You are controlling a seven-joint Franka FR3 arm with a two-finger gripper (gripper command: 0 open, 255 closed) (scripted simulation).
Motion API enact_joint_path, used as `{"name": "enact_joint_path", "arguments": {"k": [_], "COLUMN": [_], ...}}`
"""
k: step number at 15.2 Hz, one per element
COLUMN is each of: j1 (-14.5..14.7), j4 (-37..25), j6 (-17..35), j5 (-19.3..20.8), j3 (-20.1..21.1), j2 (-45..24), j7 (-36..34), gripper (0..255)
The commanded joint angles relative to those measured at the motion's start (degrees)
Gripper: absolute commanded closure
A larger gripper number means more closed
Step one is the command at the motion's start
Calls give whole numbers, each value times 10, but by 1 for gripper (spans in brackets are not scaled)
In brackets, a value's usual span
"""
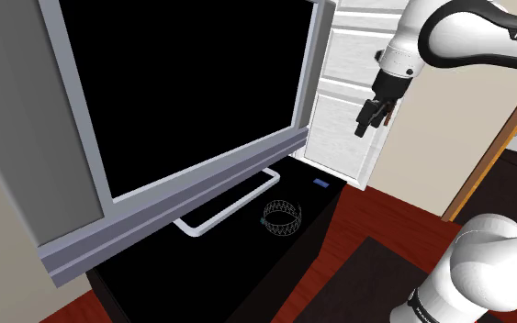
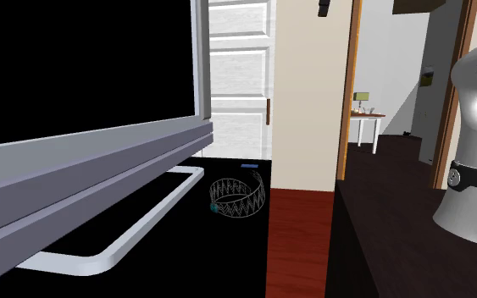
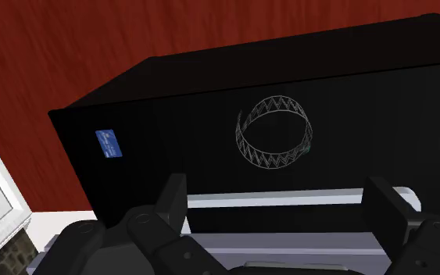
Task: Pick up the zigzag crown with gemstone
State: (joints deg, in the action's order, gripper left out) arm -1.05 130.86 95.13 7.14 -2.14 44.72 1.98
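The tool (image 1: 373,117) hangs high at the upper right of the shoulder view, opened wide and holding nothing. The crown (image 1: 281,217) sits near the middle, on the black bench (image 1: 247,268), close to the screen's white foot (image 2: 153,216). Coming down, the tool might bump that foot or squash the crown. It is a thin ring of grey zigzag lines with one tiny green stone (image 2: 215,206).

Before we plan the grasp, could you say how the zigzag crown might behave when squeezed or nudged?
The crown looks like an open ring of thin zigzag strands, so it is probably light and may flex under a firm squeeze. It lies flat on the smooth black cabinet top, so a nudge would likely slide it rather than tip it.
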Motion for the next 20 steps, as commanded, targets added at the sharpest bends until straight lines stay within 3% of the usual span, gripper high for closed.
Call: {"name": "enact_joint_path", "arguments": {"k": [1,11,20], "j1": [0,10,13], "j4": [0,84,98], "j6": [0,171,320], "j5": [0,1,16], "j3": [0,20,40], "j2": [0,-115,-275], "j7": [0,-39,-79], "gripper": [0,0,0]}}
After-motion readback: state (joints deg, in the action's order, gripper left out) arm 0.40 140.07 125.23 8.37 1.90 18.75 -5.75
